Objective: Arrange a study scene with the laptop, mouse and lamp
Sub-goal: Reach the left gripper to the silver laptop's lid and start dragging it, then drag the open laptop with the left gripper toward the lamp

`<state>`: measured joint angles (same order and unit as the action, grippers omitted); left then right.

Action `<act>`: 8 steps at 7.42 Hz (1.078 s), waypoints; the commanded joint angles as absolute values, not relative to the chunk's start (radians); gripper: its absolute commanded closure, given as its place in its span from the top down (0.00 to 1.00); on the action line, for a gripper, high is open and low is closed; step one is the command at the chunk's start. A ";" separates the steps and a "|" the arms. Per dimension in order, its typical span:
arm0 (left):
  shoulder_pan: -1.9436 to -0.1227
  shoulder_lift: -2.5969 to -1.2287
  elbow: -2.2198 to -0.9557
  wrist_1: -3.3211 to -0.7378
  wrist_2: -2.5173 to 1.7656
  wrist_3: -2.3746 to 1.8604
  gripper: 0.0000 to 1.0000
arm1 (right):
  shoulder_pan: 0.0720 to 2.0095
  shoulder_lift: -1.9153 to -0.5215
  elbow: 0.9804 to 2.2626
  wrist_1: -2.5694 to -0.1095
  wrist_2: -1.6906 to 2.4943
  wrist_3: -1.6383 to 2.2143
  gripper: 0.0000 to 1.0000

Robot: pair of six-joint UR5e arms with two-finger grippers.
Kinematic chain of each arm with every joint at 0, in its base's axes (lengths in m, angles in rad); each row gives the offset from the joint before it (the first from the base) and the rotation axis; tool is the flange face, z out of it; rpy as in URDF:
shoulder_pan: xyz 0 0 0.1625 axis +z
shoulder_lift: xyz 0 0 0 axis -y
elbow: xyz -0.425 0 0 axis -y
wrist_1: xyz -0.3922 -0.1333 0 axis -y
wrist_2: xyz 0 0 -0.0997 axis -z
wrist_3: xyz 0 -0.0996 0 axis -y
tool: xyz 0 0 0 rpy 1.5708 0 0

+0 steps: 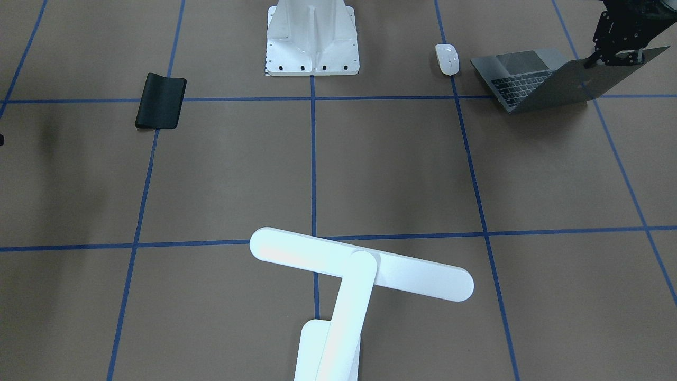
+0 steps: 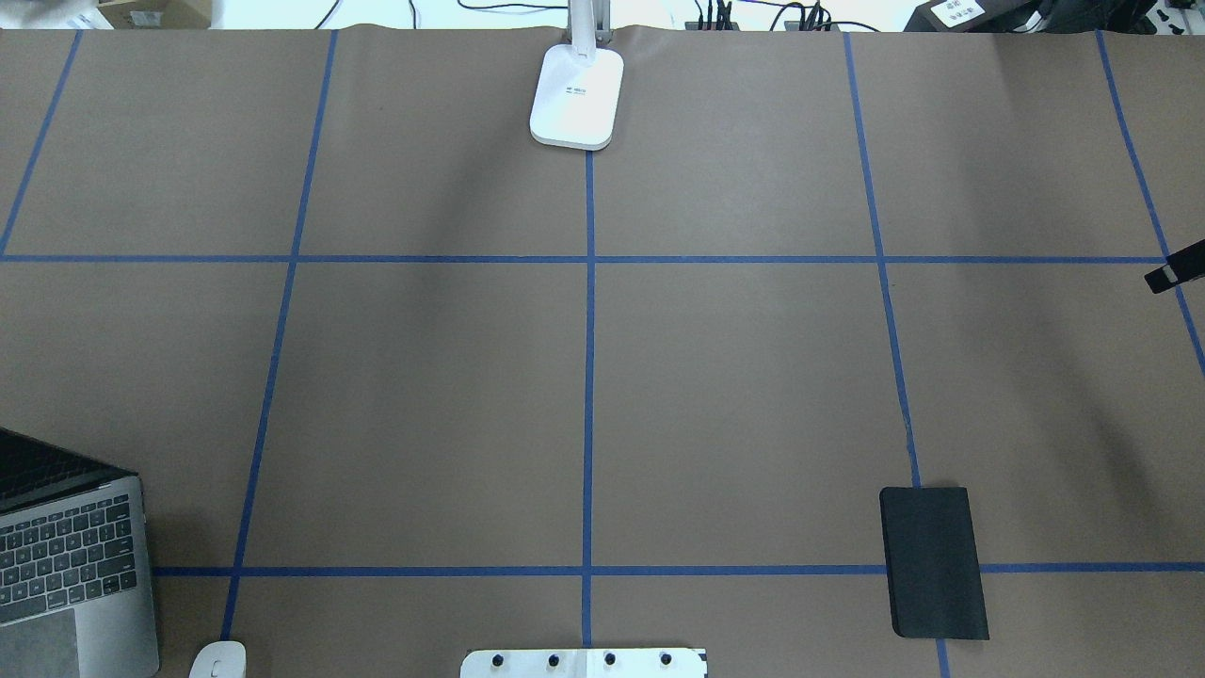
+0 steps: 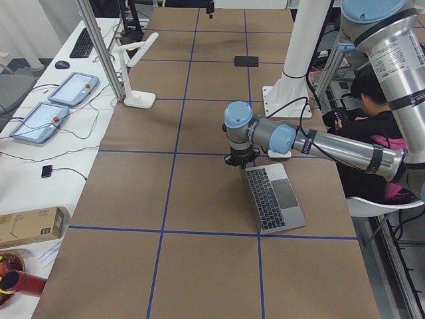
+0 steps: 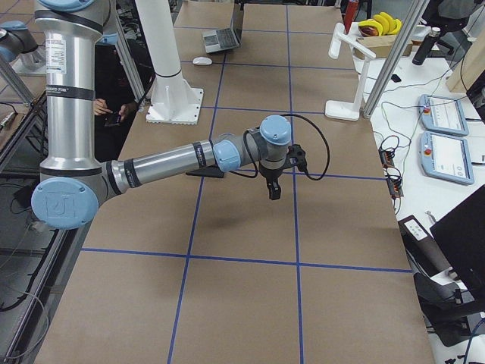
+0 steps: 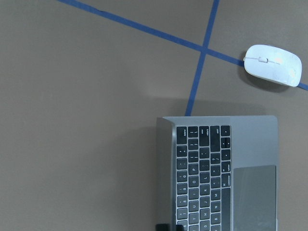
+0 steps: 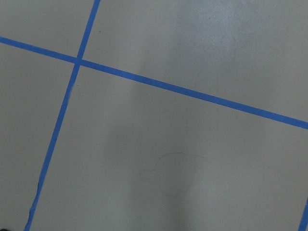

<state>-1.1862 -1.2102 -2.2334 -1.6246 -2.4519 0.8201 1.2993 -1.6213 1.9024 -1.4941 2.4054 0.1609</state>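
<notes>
Clock bearings are read on the overhead view, with 12 at the far edge.

Position: the laptop [image 1: 534, 79] hangs open at 8 o'clock just off the table [image 2: 424, 377], keyboard up, its lid [image 1: 597, 82] raised and leaning back. The mouse [image 1: 447, 58] lies at 7 o'clock, just beside the laptop and not touching it. The lamp [image 2: 577, 94] stands at 12 o'clock, apparently lit, well apart from both. A black pad [image 2: 934, 562] lies at 5 o'clock.

Grippers: the left gripper [image 1: 591, 61] is at the lid's top edge. Its fingertips meet that edge in the front view, and they clamp it. The right gripper [image 4: 273, 189] hangs over bare table towards 3 o'clock and carries nothing. Its fingers are spread wide.

Handling, as judged:
- The laptop looks stiff, the heaviest item present, and its smooth metal skin is likely to slip.
- The hinge gives, but a hold on the lid edge carries the whole laptop, base included.
- The screen face is fragile, so any pinch there should be light.
- To reposition it, the base is the sounder place to hold, either by a side edge or by pushing it along the table.
- The mouse looks light and rounded, best pinched across its narrow sides.
</notes>
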 commanded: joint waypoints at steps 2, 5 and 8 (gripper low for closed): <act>-1.213 -1.401 -2.221 -1.496 -2.448 0.816 0.12 | 1.299 -1.615 1.901 -1.494 2.404 0.163 0.99; -1.210 -1.665 -2.099 -1.431 -2.427 0.816 0.12 | 1.298 -1.615 1.901 -1.494 2.385 0.163 0.99; -1.189 -1.906 -1.959 -1.413 -2.370 0.816 0.12 | 1.296 -1.615 1.899 -1.494 2.370 0.163 0.99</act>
